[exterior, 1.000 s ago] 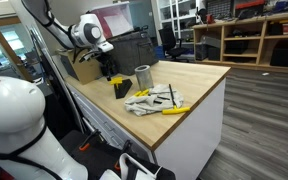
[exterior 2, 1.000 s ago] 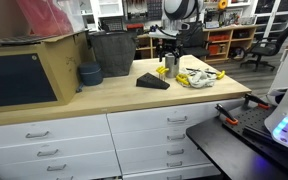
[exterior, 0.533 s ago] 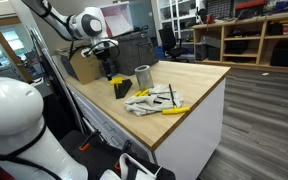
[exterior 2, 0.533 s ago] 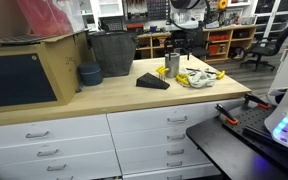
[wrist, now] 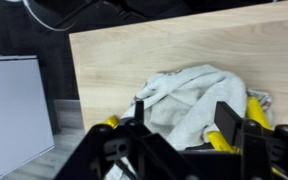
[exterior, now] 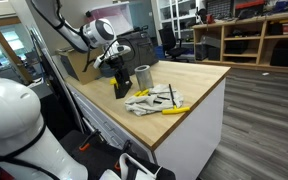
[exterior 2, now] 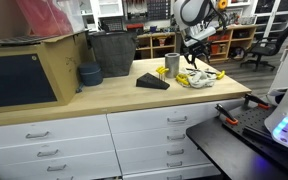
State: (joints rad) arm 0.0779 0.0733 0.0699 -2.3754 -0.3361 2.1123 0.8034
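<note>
Cloth [wrist: 189,100] crumpled on the wooden worktop [wrist: 124,55] beside yellow-handled tools [wrist: 256,108] looks light, soft and floppy, probably best pinched at a raised fold, while the gripper [wrist: 184,118] hangs just above it, jaws apart, clamping nothing.

A single robot arm [exterior: 74,36] was seen entering from about ten o'clock in an exterior view, with its white wrist [exterior: 102,30] bent downward. The dark gripper [exterior: 118,62] was hung below the wrist, pointed toward six o'clock. In the wrist view, its two fingers [wrist: 227,122] were shown spread apart, with nothing clamped between them.
</note>
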